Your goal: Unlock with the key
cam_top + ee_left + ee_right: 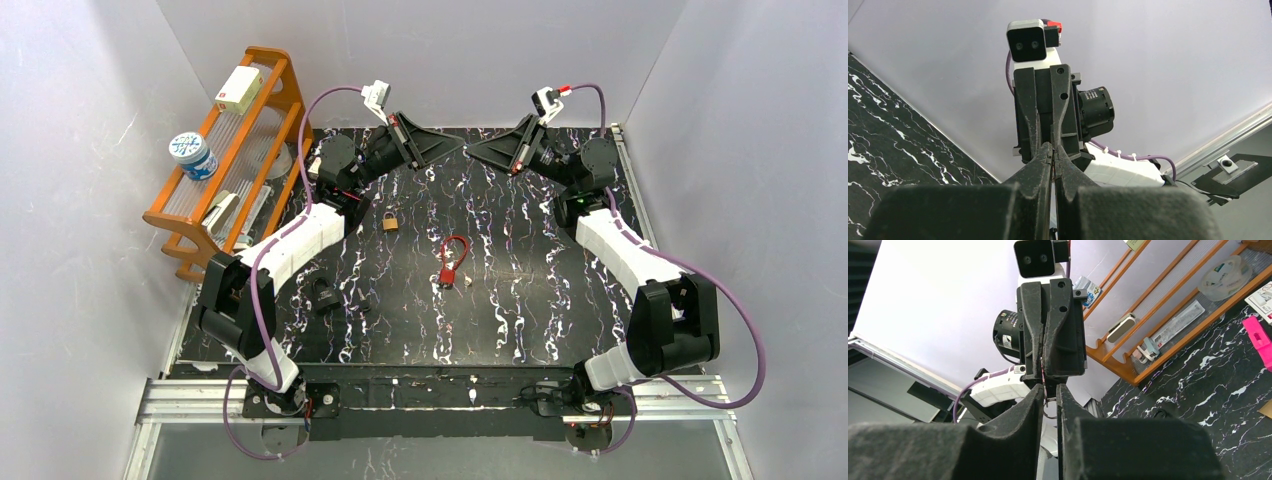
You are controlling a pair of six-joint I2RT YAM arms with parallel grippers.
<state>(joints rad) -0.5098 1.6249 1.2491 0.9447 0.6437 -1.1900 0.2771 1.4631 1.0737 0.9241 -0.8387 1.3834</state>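
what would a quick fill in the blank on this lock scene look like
1. In the top view, the brass padlock lies to the ____ of the red lock.
2. Both locks lie on the black table, touched by ____ claw.
3. The left claw is ____, raised tip to tip with the right claw.
Missing words: left; neither; shut.

Left tool (pixel 452 150) and right tool (pixel 478 151) almost meet at upper centre, blocking passage between them. Counter (pixel 560 300) lower right lies open. Obstacles: brass padlock (pixel 390 221), red lock (pixel 446 276), black object (pixel 325 293), rack (pixel 262 160) along left edge.
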